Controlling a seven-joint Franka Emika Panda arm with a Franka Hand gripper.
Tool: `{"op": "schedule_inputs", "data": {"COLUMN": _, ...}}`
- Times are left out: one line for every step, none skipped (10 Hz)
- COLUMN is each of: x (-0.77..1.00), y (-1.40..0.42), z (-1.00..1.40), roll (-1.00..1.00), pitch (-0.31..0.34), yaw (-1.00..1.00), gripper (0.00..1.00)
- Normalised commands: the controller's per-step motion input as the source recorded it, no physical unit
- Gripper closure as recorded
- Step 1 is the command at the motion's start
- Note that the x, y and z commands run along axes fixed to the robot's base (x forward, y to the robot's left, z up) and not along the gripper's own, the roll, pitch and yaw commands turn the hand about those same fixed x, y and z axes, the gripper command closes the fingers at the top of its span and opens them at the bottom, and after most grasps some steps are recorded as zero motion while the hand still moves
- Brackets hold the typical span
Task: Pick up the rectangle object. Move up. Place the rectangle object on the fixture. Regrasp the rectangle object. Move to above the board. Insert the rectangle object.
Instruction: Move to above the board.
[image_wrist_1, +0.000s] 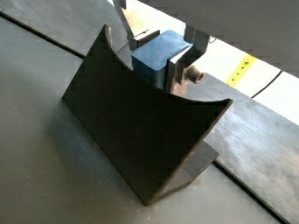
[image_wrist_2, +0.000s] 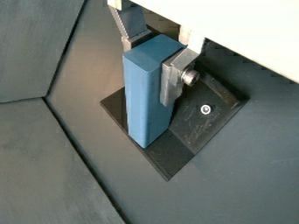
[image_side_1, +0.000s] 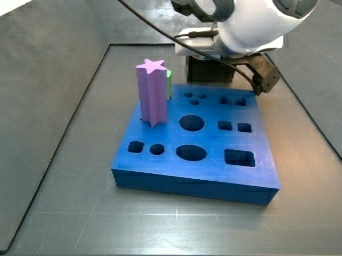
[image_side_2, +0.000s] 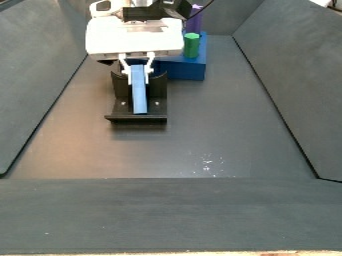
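Rectangle object (image_wrist_2: 146, 92) leans on the fixture (image_side_2: 135, 108), its upper end clamped by the gripper (image_wrist_2: 156, 52), with the board (image_side_1: 201, 140) and purple prism (image_side_1: 152, 92) nearby.

We see the scene four ways. Both wrist views sit close above the gripper (image_wrist_1: 165, 54), one facing the fixture (image_wrist_1: 140, 122) from its back, one showing the bar (image_wrist_2: 149, 92) on the base plate. One side view looks down over the board (image_side_1: 201, 150) toward the fixture; the opposite one faces the fixture (image_side_2: 136, 105), with the board (image_side_2: 187, 68) beyond.
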Motion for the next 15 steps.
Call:
{"op": "schedule_inputs", "data": {"x": 0.21, "y": 0.14, "z": 1.0, "roll": -0.06, "pitch": 0.163, "yaw": -0.11, "gripper": 1.0}}
{"op": "schedule_inputs", "data": {"x": 0.21, "y": 0.14, "z": 1.0, "roll": -0.07, "pitch": 0.192, "yaw": -0.08, "gripper": 1.0}}
{"op": "schedule_inputs", "data": {"x": 0.19, "y": 0.13, "z": 1.0, "roll": -0.08, "pitch": 0.226, "yaw": -0.02, "gripper": 1.0}}
{"op": "schedule_inputs", "data": {"x": 0.19, "y": 0.13, "z": 1.0, "roll": -0.07, "pitch": 0.248, "yaw": 0.02, "gripper": 1.0}}
{"op": "schedule_inputs", "data": {"x": 0.18, "y": 0.12, "z": 1.0, "roll": -0.07, "pitch": 0.278, "yaw": 0.06, "gripper": 1.0}}
{"op": "schedule_inputs", "data": {"x": 0.18, "y": 0.12, "z": 1.0, "roll": -0.07, "pitch": 0.28, "yaw": 0.09, "gripper": 1.0}}
{"op": "schedule_inputs", "data": {"x": 0.18, "y": 0.11, "z": 1.0, "roll": -0.06, "pitch": 0.279, "yaw": 0.12, "gripper": 1.0}}
{"op": "schedule_inputs", "data": {"x": 0.18, "y": 0.11, "z": 1.0, "roll": -0.05, "pitch": 0.251, "yaw": 0.15, "gripper": 1.0}}
{"op": "schedule_inputs", "data": {"x": 0.18, "y": 0.1, "z": 1.0, "roll": -0.05, "pitch": 0.228, "yaw": 0.16, "gripper": 1.0}}
{"op": "schedule_inputs", "data": {"x": 0.17, "y": 0.1, "z": 1.0, "roll": -0.06, "pitch": 0.211, "yaw": 0.17, "gripper": 1.0}}
{"op": "schedule_inputs", "data": {"x": 0.17, "y": 0.09, "z": 1.0, "roll": -0.06, "pitch": 0.158, "yaw": 0.17, "gripper": 1.0}}
{"op": "schedule_inputs", "data": {"x": 0.16, "y": 0.09, "z": 1.0, "roll": -0.06, "pitch": 0.137, "yaw": 0.17, "gripper": 1.0}}
{"op": "schedule_inputs", "data": {"x": 0.16, "y": 0.08, "z": 1.0, "roll": -0.07, "pitch": 0.108, "yaw": 0.15, "gripper": 1.0}}
{"op": "schedule_inputs", "data": {"x": 0.16, "y": 0.08, "z": 1.0, "roll": -0.07, "pitch": 0.093, "yaw": 0.14, "gripper": 1.0}}
{"op": "schedule_inputs", "data": {"x": 0.15, "y": 0.07, "z": 1.0, "roll": -0.07, "pitch": 0.086, "yaw": 0.12, "gripper": 1.0}}
